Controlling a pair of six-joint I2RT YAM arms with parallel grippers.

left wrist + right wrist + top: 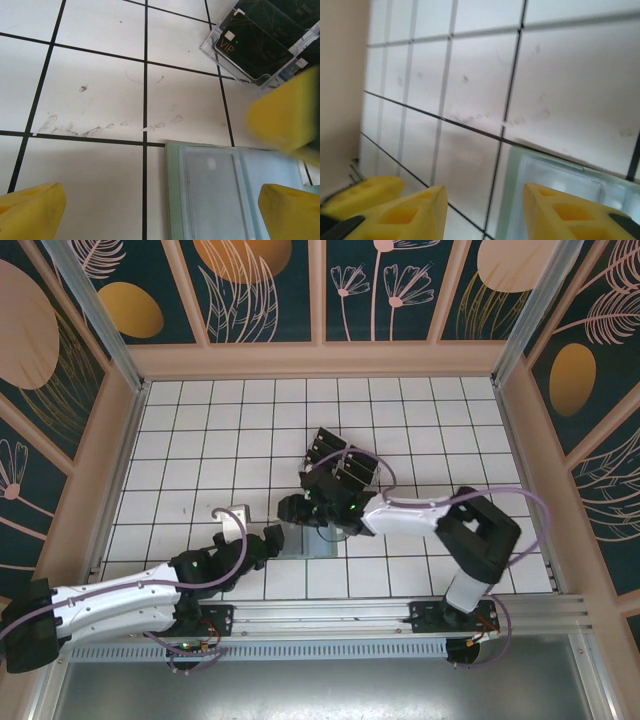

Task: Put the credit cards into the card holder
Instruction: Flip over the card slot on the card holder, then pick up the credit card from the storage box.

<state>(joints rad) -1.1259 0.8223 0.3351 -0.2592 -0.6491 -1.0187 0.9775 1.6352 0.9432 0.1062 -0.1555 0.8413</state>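
On the white gridded tabletop (pixel 200 440), near its middle: the card holder (pixel 235 195) lies open and flat, pale inside facing up.
Credit cards (pixel 257 42): dark, standing in a clear rack (pixel 209 46) just beyond the card holder and apart from it; the front one is marked VIP.
Left gripper (pixel 162 202): yellow fingers (pixel 32 212) wide apart, holding nothing, low over the holder's left edge.
Right gripper (pixel 485 200): fingers (pixel 565 215) partly apart, nothing between them, by the holder's far edge.
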